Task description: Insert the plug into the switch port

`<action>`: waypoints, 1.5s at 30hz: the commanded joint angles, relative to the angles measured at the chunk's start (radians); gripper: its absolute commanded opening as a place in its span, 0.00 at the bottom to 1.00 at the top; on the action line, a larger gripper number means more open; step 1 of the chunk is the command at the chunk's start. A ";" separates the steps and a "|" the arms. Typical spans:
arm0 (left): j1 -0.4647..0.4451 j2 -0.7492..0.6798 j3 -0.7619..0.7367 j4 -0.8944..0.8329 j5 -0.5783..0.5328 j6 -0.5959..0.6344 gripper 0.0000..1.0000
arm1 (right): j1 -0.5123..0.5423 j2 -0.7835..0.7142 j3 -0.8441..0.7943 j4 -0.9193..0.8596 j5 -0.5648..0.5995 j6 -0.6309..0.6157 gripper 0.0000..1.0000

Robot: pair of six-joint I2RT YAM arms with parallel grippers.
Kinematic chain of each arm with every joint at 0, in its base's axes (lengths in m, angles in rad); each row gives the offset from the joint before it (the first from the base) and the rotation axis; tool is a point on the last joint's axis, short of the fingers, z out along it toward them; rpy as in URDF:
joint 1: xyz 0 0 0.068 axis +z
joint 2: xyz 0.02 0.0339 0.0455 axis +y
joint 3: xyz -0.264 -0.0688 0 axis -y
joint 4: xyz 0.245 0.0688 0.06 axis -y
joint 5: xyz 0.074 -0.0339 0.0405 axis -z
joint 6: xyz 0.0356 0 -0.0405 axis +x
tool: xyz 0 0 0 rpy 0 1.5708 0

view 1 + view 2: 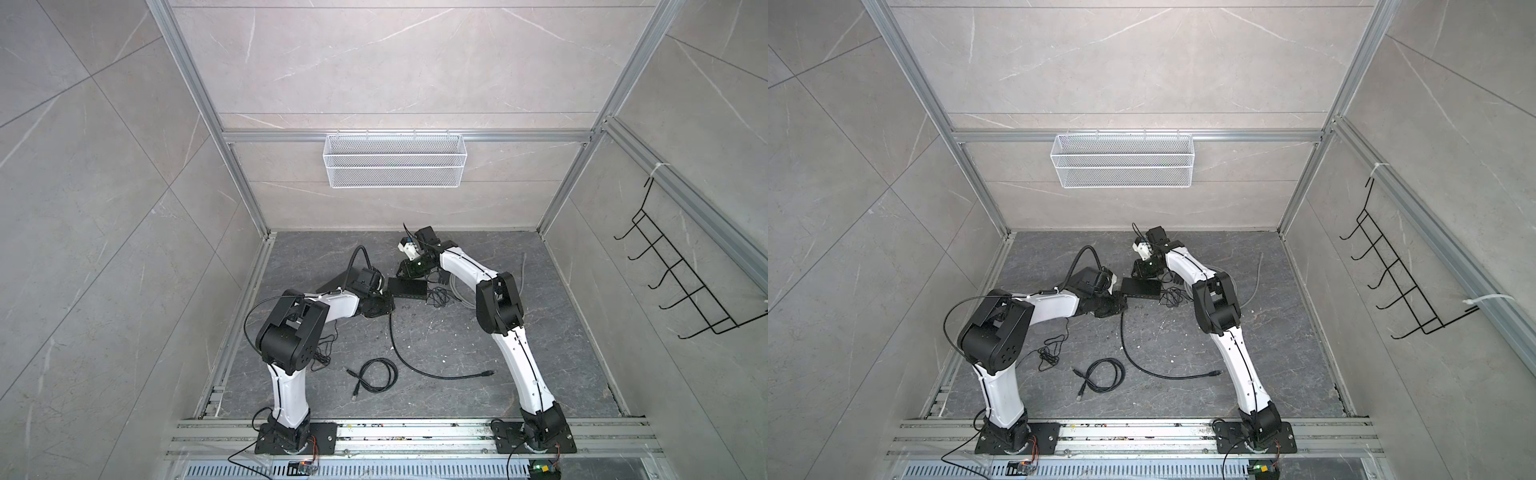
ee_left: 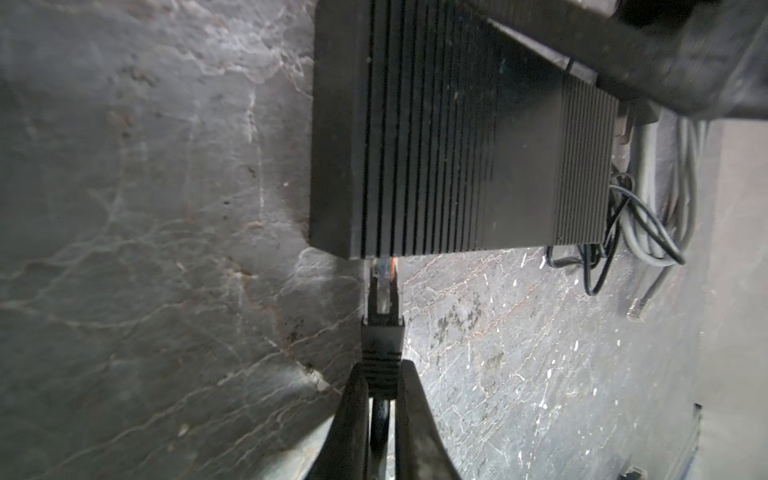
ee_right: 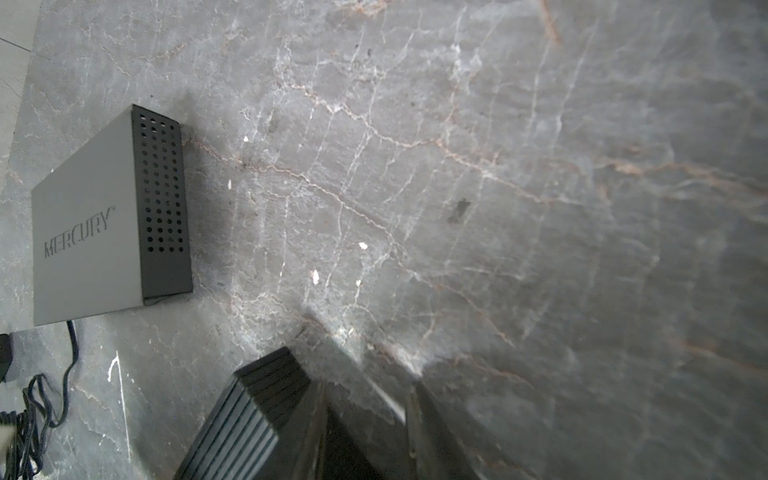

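Observation:
The black ribbed switch (image 2: 436,145) lies flat on the dark stone floor, seen in both top views (image 1: 408,289) (image 1: 1141,288). My left gripper (image 2: 382,370) is shut on the black boot of the plug (image 2: 384,291). The clear plug points straight at the switch's near edge and its tip meets that edge. The port itself is hidden from view. My right gripper (image 3: 368,390) is part open over the far end of the switch (image 3: 249,415), with one finger lying across its top. The plug's black cable (image 1: 399,353) trails back over the floor.
A grey Mercury box (image 3: 91,232) stands beyond the switch. A coiled black cable (image 1: 376,375) lies near the front. Thin black wires (image 1: 438,297) and grey cable (image 1: 461,291) bunch at the switch's right. A white mesh basket (image 1: 395,160) hangs on the back wall, a hook rack (image 1: 681,282) on the right.

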 commanded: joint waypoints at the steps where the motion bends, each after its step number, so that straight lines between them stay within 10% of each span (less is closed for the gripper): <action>1: 0.042 -0.023 -0.045 0.110 0.010 -0.061 0.00 | 0.019 0.024 -0.008 -0.104 0.005 -0.013 0.35; 45: 0.115 -0.019 0.052 -0.053 0.285 0.370 0.00 | 0.031 0.033 0.038 -0.199 -0.094 -0.175 0.36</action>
